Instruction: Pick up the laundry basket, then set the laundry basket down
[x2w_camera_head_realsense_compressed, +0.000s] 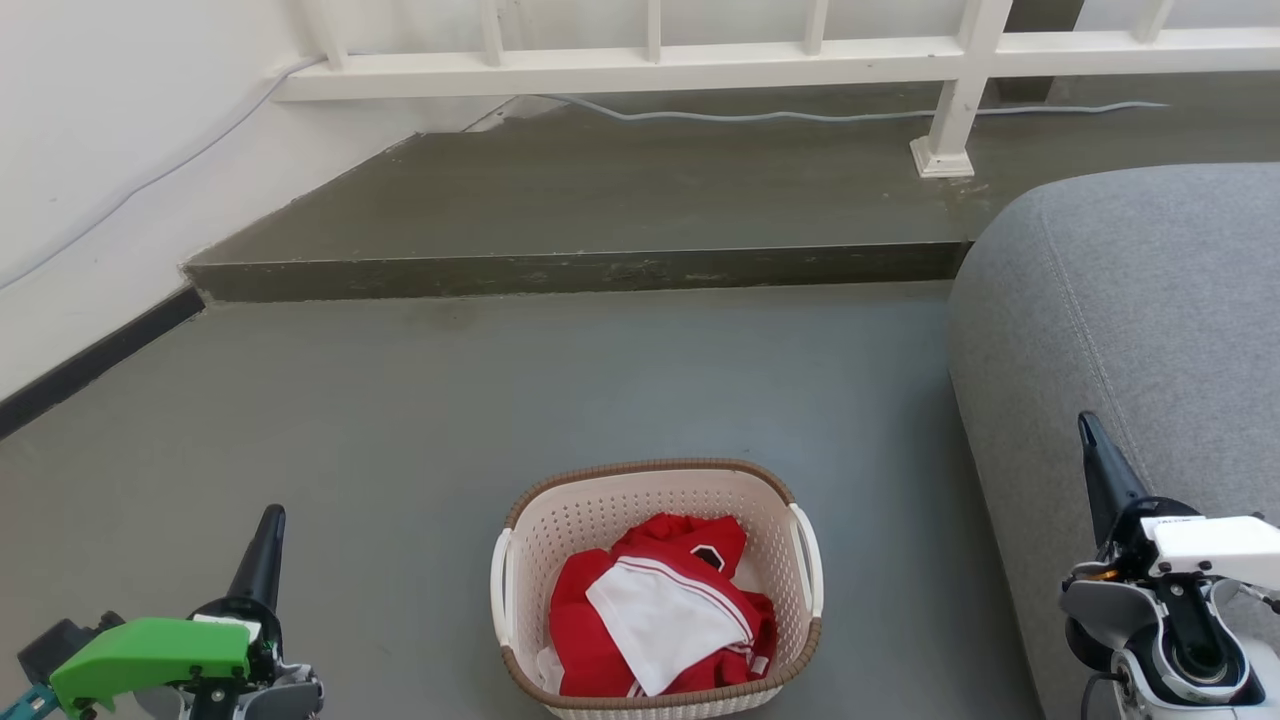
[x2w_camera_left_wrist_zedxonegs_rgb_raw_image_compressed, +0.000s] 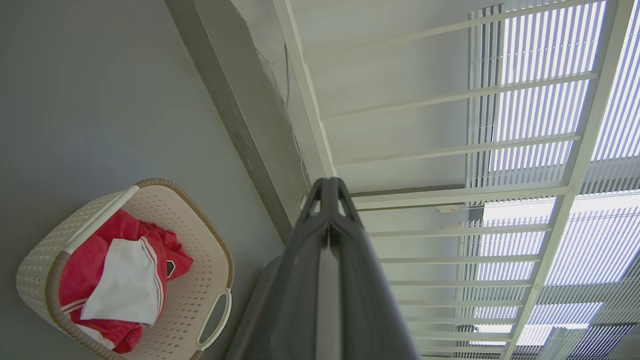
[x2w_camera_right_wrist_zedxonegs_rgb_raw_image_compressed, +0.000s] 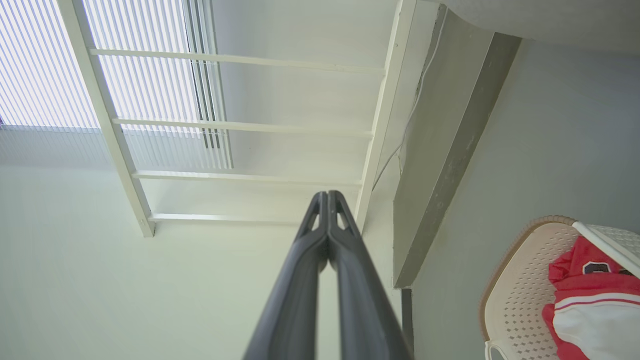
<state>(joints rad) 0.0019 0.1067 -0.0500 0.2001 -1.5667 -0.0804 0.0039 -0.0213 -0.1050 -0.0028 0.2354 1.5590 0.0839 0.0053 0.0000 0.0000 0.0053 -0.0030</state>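
Observation:
The laundry basket (x2w_camera_head_realsense_compressed: 780, 530) stands on the grey floor at the bottom middle of the head view, cream and perforated with a brown rim and white side handles, and it holds red and white clothes (x2w_camera_head_realsense_compressed: 660, 610). My left gripper (x2w_camera_head_realsense_compressed: 268, 535) hangs well to its left, shut and holding nothing. Off to the basket's right, beside the sofa, my right gripper (x2w_camera_head_realsense_compressed: 1090, 440) is shut and empty too. The left wrist view has the basket (x2w_camera_left_wrist_zedxonegs_rgb_raw_image_compressed: 200, 260) at lower left, apart from the shut fingers (x2w_camera_left_wrist_zedxonegs_rgb_raw_image_compressed: 327, 187). The right wrist view catches the basket (x2w_camera_right_wrist_zedxonegs_rgb_raw_image_compressed: 515, 280) at lower right, away from the closed fingers (x2w_camera_right_wrist_zedxonegs_rgb_raw_image_compressed: 327, 197).
A grey sofa (x2w_camera_head_realsense_compressed: 1130, 330) fills the right side, close to the basket. A raised concrete step (x2w_camera_head_realsense_compressed: 580, 270) runs across behind, with a white railing (x2w_camera_head_realsense_compressed: 650, 60) and a cable (x2w_camera_head_realsense_compressed: 800, 115) on it. A white wall (x2w_camera_head_realsense_compressed: 90, 170) stands on the left.

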